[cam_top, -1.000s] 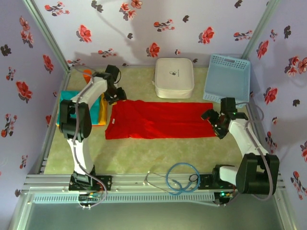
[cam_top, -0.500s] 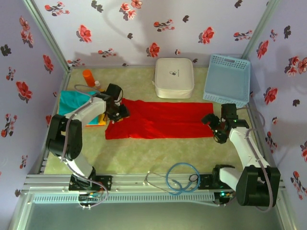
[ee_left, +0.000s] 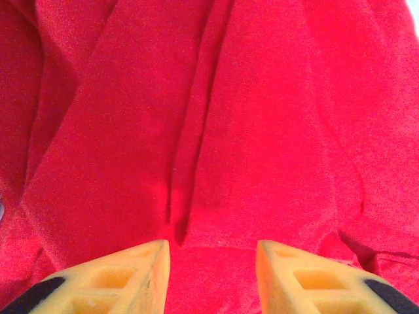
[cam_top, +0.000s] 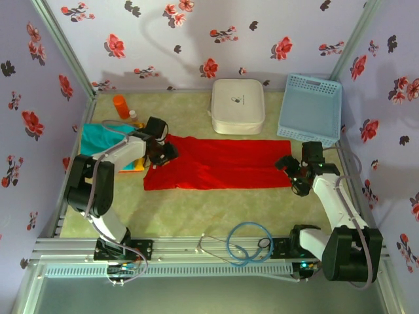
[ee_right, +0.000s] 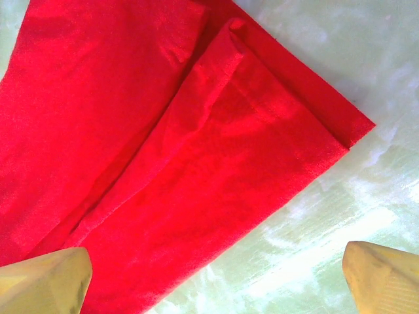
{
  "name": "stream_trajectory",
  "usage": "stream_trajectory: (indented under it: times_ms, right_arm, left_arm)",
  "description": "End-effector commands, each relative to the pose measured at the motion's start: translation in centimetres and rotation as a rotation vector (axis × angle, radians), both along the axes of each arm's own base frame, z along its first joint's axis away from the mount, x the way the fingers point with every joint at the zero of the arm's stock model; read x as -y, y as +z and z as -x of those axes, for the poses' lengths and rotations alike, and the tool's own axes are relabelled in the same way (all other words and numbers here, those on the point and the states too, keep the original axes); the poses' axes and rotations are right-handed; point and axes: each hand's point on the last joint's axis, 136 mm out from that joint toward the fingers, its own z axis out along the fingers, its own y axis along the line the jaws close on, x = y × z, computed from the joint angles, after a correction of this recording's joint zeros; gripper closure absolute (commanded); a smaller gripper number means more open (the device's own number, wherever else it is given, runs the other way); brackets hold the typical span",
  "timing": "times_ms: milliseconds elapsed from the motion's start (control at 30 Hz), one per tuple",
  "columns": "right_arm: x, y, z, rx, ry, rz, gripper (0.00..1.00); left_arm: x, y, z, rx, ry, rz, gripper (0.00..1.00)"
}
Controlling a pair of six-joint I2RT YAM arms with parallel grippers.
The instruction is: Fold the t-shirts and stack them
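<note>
We see the red t-shirt [cam_top: 219,163] lying flattened into a long band across the middle of the desk [cam_top: 196,209], in front of the white case [cam_top: 237,106] and the blue basket [cam_top: 309,108]. The left gripper [ee_left: 211,275] is down on the shirt's left end, its jaws partly apart with a ridge of red cloth between them; we cannot tell whether they pinch it. The right gripper [ee_right: 216,261] hangs over the shirt's right end, jaws spread wide, holding nothing. A teal t-shirt [cam_top: 98,137] lies at the desk's left edge.
</note>
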Motion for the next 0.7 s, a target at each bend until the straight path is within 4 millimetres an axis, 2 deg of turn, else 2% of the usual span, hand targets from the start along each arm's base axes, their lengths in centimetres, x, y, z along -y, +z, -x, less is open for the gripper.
stream_trajectory:
  times_ms: [0, 233, 333, 467, 667]
  right_arm:
    - [-0.2, -0.7, 0.8, -0.029, 0.019, 0.005, 0.01]
    - [-0.1, -0.7, 0.8, -0.036, 0.021, 0.012, 0.02]
    - [0.0, -0.5, 0.8, -0.036, 0.024, 0.021, 0.02]
    - [0.1, -0.4, 0.8, -0.037, 0.028, 0.029, 0.02]
    - [0.2, -0.3, 0.6, -0.037, 0.028, 0.032, 0.02]
  left_arm:
    - [0.0, -0.9, -0.1, -0.021, 0.016, -0.005, 0.61]
    - [0.2, -1.5, -0.7, -0.024, 0.02, -0.004, 0.65]
    - [0.5, -1.5, -1.2, -0.02, 0.019, -0.003, 0.71]
    - [0.6, -1.1, -1.7, -0.017, 0.02, -0.002, 0.84]
    - [0.7, 0.9, -2.5, 0.024, 0.009, -0.026, 0.97]
